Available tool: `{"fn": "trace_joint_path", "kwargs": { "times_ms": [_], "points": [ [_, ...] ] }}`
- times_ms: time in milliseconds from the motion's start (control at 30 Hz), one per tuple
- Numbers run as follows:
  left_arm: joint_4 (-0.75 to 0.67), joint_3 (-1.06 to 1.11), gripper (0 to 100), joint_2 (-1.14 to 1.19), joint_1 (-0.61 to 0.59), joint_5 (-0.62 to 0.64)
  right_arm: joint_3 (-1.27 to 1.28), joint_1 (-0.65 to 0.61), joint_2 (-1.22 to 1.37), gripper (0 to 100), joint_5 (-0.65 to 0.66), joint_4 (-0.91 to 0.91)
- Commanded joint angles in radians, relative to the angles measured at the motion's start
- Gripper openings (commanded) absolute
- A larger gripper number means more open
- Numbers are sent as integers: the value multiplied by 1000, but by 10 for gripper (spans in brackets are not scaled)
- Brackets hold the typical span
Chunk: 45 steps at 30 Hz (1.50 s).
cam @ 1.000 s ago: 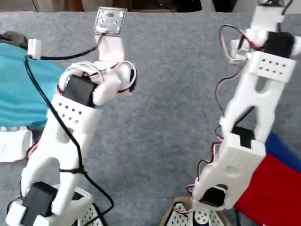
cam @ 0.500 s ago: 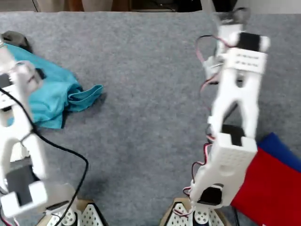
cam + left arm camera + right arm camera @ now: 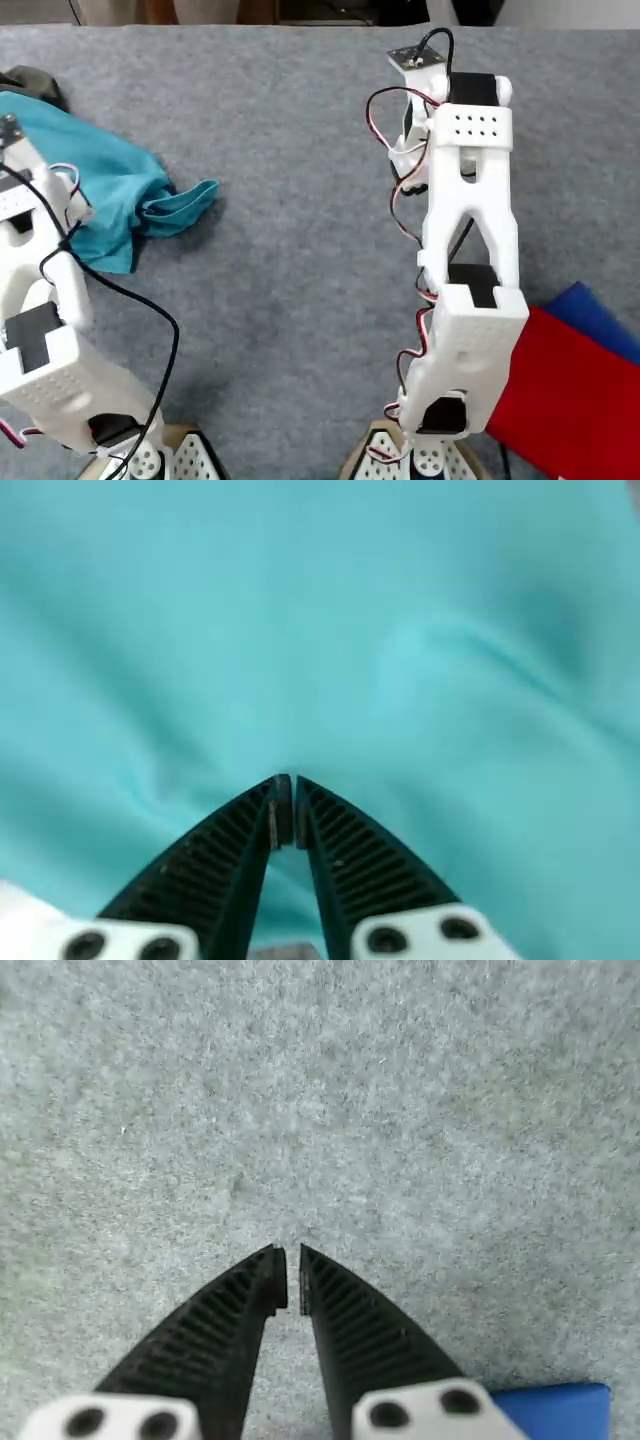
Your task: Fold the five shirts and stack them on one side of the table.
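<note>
The teal shirt [image 3: 110, 190] lies crumpled in a loose heap at the left side of the grey surface [image 3: 280, 280], with one bunched end trailing out toward the middle. Just beyond it, at the far left corner, the edge of a dark grey cloth [image 3: 35, 82] touches the heap. The left arm [image 3: 45, 330] rises from its base at the near left edge, and its upper part stands over the teal shirt's left portion.

In the left wrist view, the left end effector [image 3: 285, 810] is clenched, its two ribbed black fingers meeting at the tips right against the teal cloth [image 3: 400, 630]. Creases in the fabric run toward the tips, but whether any cloth is pinched between them cannot be told.

The right arm [image 3: 465, 250] stretches from its base at the near edge toward the far side of the surface, right of centre. The right end effector [image 3: 292, 1275] is clenched too, with a hairline slit between the fingers and nothing in it, pointing down at bare grey surface [image 3: 300, 1080].

At the near right corner, a red shirt [image 3: 575, 400] lies flat with straight edges. It rests on a blue shirt [image 3: 600, 315], which shows beyond the red one's far edge. The right arm's lower part covers the red shirt's left edge. A corner of the blue shirt [image 3: 550, 1400] also shows in the right wrist view.
</note>
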Motion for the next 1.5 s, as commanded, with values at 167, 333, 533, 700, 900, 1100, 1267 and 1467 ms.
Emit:
{"fn": "trace_joint_path", "kwargs": {
  "times_ms": [167,333,533,700,900,1100,1267,1467],
  "points": [
    [210,-153,19,-236,176,-3,2,-5,-73,40,2,14],
    [175,-110,36,-289,204,3,2,-7,-73,40,2,14],
    [95,-86,307,-162,12,276,4,-7,-73,38,0,14],
    [-11,-91,306,56,-41,169,4,-12,-73,38,0,14],
    [-20,-112,175,199,-43,81,4,-7,-73,38,0,14],
    [23,-218,26,196,-2,9,45,-8,-73,37,0,14],
    [284,-440,19,133,64,8,74,-8,-73,37,0,14],
    [491,-635,19,33,301,8,65,-7,-73,37,3,12]
  ]
}}
